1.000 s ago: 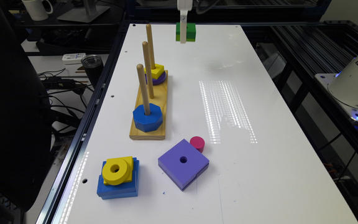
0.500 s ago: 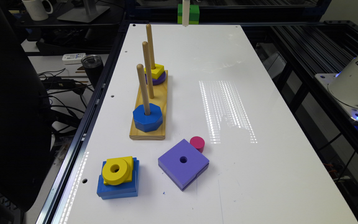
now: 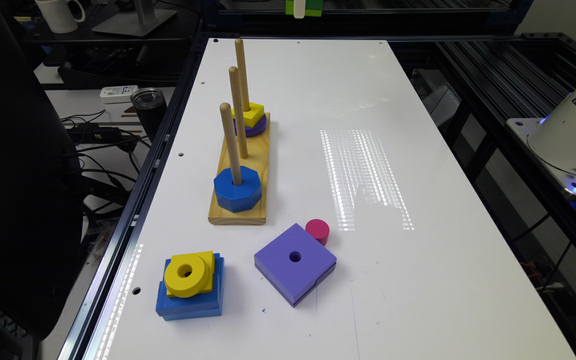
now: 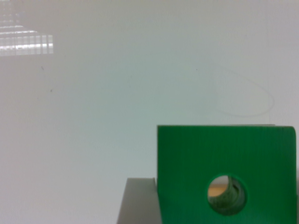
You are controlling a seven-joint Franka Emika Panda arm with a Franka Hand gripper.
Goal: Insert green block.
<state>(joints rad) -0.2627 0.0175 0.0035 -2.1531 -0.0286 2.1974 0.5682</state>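
Observation:
The green block (image 3: 313, 7) hangs high above the table's far end at the top edge of the exterior view, with my gripper (image 3: 299, 8) shut on it. In the wrist view the green block (image 4: 226, 163) shows its flat dark green face and round centre hole, with one grey finger (image 4: 138, 203) against its side and bare white table (image 4: 117, 84) far below. The wooden peg base (image 3: 238, 212) carries three upright pegs: a blue octagon (image 3: 236, 189) on the nearest, a yellow piece (image 3: 253, 114) over a purple one on the farthest, and the middle peg (image 3: 237, 110) bare.
Near the front lie a purple square (image 3: 294, 262) with a pink cylinder (image 3: 317, 230) touching it, and a yellow ring (image 3: 186, 274) stacked on a blue block (image 3: 190, 305). A white robot base (image 3: 573, 135) stands off the exterior view's right edge of the table.
The gripper has risen with the green block, from just above the table's far end to the top edge of the exterior view. Nothing else has moved.

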